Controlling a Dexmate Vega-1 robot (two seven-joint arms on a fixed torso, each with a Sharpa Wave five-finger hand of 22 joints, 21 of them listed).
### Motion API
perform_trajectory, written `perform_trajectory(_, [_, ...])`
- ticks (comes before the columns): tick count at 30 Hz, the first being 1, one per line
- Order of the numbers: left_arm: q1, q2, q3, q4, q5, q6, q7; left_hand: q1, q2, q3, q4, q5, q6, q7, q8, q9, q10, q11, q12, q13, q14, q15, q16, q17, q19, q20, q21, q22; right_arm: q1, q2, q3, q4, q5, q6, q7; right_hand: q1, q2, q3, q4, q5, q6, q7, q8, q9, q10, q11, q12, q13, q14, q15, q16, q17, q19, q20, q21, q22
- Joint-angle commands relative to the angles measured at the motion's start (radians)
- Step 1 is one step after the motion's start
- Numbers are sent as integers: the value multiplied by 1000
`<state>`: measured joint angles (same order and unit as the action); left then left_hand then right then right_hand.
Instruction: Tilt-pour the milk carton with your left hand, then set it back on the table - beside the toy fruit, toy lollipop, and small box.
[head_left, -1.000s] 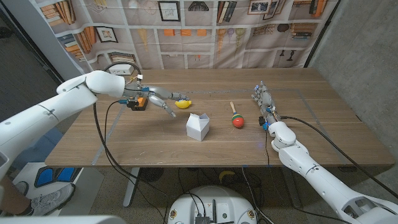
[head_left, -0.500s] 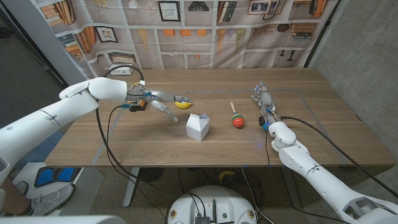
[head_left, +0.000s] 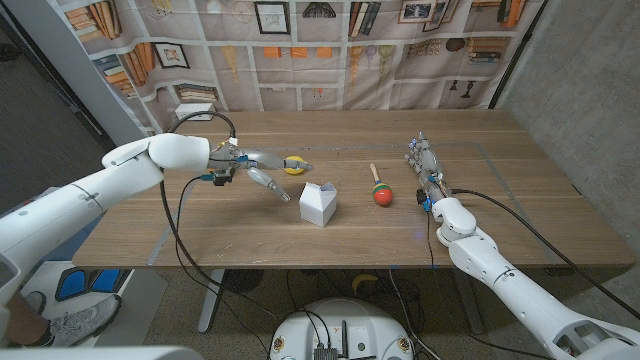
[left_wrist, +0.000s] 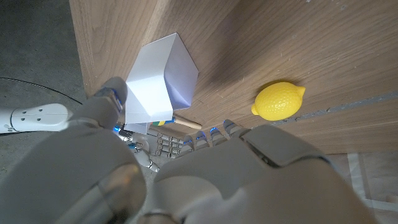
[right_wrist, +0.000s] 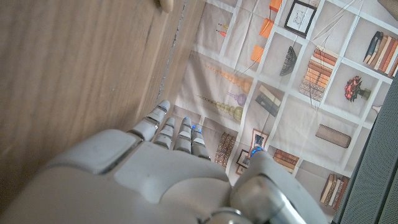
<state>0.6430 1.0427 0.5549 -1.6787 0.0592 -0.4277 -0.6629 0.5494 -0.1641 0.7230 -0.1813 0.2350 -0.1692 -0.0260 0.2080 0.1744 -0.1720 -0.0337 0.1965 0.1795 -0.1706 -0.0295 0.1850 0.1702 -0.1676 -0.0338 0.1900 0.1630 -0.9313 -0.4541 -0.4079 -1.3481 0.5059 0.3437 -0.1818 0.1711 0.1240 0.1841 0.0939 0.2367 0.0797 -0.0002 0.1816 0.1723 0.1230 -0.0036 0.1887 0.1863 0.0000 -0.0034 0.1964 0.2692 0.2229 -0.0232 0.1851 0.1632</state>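
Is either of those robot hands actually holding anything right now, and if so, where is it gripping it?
Nothing is held. The left hand hangs with fingers spread, short of the milk carton; the right hand stands by the table's right side with nothing in it.

The right robot hand stretches its pale fingers out beside the wooden tabletop, empty, toward a backdrop printed with bookshelves and framed pictures.

**Even, soft light; close parts blurred**

The table is evenly and brightly lit from above, without glare. A soft shadow is cast beside the milk carton. The left hand is rendered blurred in its wrist view. Straight edges are bowed toward the head view's margins.
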Motion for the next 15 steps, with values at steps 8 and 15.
perform_trajectory(8, [21, -34, 22, 9, 48, -3, 45, 23, 5, -4, -1, -10, -30, 13, 12, 5, -61, 12, 3, 2, -56, 12, 1, 2, 5, -3, -3, 4, -11, 4, 7, 6, 10, 22, 6, -2, -4, 8, -3, 4, -2, 3, 3, 3, -2, -2, 2, 2, -4, 4, 7, 1, -2, 5, 0, 3])
perform_trajectory(15, [21, -46, 26, 25, 42, -4, 54, 42, 13, -4, -1, -24, 1, 19, 24, 6, -32, 10, 11, 3, -32, 10, 5, 2, 21, 5, 0, 4, -14, 6, 9, 11, 15, 32, 12, -3, -3, 9, -3, 4, -1, 3, 3, 3, -2, -2, 2, 2, -5, 4, 6, 0, -1, 4, 0, 3])
